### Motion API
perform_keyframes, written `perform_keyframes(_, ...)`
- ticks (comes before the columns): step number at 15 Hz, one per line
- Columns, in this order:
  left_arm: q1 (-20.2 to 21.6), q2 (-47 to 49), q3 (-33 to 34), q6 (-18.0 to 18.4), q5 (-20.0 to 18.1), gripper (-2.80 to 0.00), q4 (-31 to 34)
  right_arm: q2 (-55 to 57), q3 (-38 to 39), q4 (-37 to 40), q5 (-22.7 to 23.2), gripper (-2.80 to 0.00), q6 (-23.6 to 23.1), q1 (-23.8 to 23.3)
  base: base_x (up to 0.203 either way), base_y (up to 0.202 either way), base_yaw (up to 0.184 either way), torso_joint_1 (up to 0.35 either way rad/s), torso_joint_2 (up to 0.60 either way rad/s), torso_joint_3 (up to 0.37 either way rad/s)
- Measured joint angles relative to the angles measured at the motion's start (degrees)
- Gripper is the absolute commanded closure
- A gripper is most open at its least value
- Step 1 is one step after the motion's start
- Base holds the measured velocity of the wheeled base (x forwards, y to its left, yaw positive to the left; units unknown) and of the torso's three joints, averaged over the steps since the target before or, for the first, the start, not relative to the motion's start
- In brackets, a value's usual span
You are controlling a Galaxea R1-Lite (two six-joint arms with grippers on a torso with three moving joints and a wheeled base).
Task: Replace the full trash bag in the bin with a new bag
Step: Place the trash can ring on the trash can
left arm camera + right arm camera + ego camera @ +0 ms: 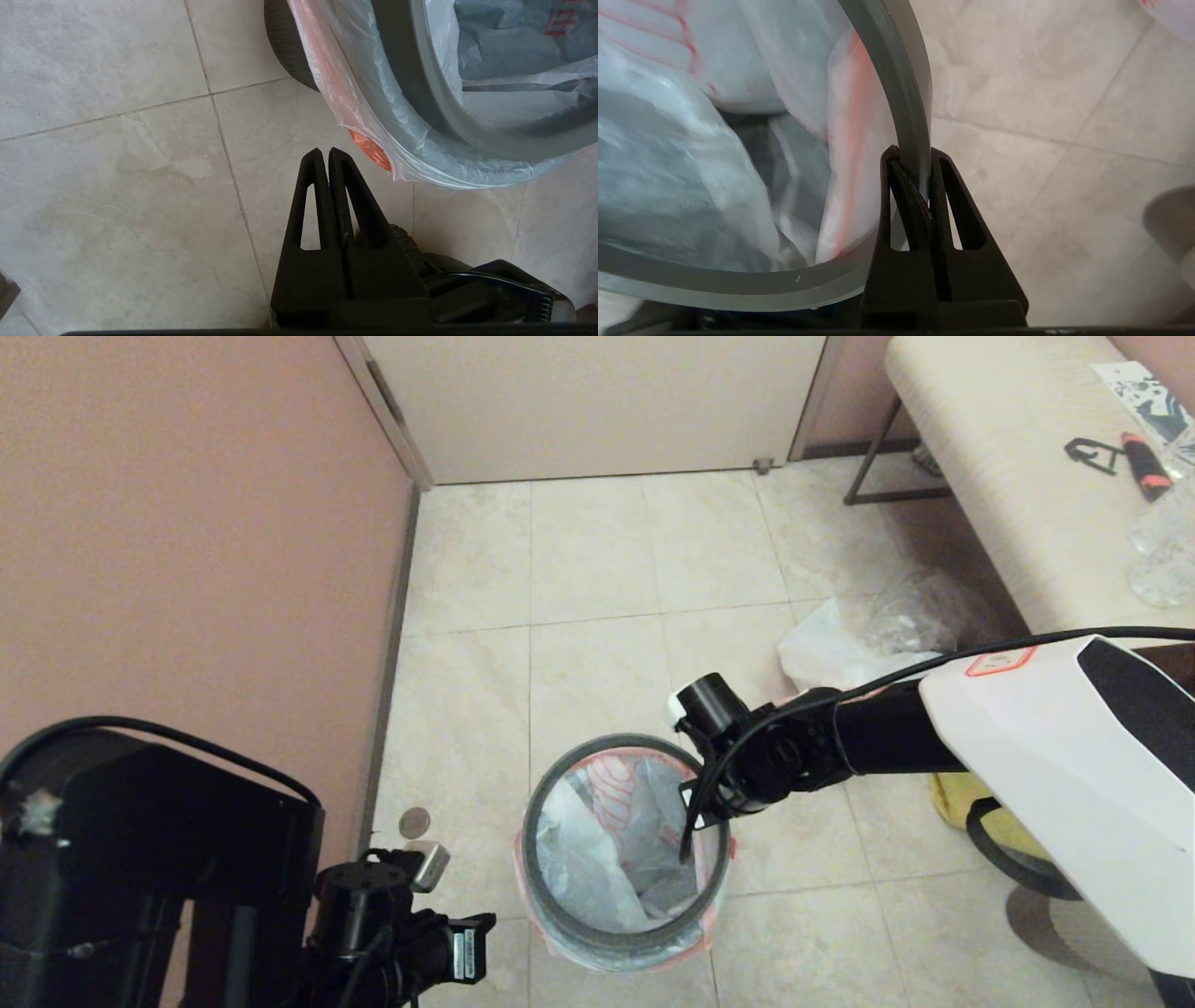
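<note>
- The left gripper point(324, 154) is down low on the left. Its two fingers are pressed together and it holds nothing.
- Just past its tips, off to one side, is the bin point(624, 845). It is small, round and black.
- A thin gray ring point(607, 748) sits on top of the bin as its rim.
- The new bag point(621, 831) is already in the bin. It is thin and white, with red drawing lines on it.
- The bag's pink-orange edge point(369, 149) is folded over the outside of the bin. It hangs close to the left gripper's tips but does not touch them.
- The right gripper point(910, 156) is at the bin's rim, on the side away from the left gripper.
- Its fingers are pinching the gray ring, with one finger inside the bin and one outside. A bit of thin bag is caught there too.
- Farther out, behind the right arm, the full trash bag point(864, 639) lies on the floor next to a bench point(1008, 467). It is lumpy and out of the bin.
- A yellow tote point(962, 798) peeks out under the right arm.
- So the big part looks done: the old bag is out and the new one is in.
- I think what is left is small. The ring may need to be pushed down flat, so it holds the bag all the way round. Then the right gripper can let go and move away.
</note>
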Motion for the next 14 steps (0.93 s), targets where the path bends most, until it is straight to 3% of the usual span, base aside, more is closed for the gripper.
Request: perform_keyframes(14,0.0,0.4,-0.3,0.0,0.2,0.0,0.0,3.8,1.7,-4.6,-1.7,0.0,-2.1,0.0,0.0,0.0,0.0,0.0,0.0,0.0)
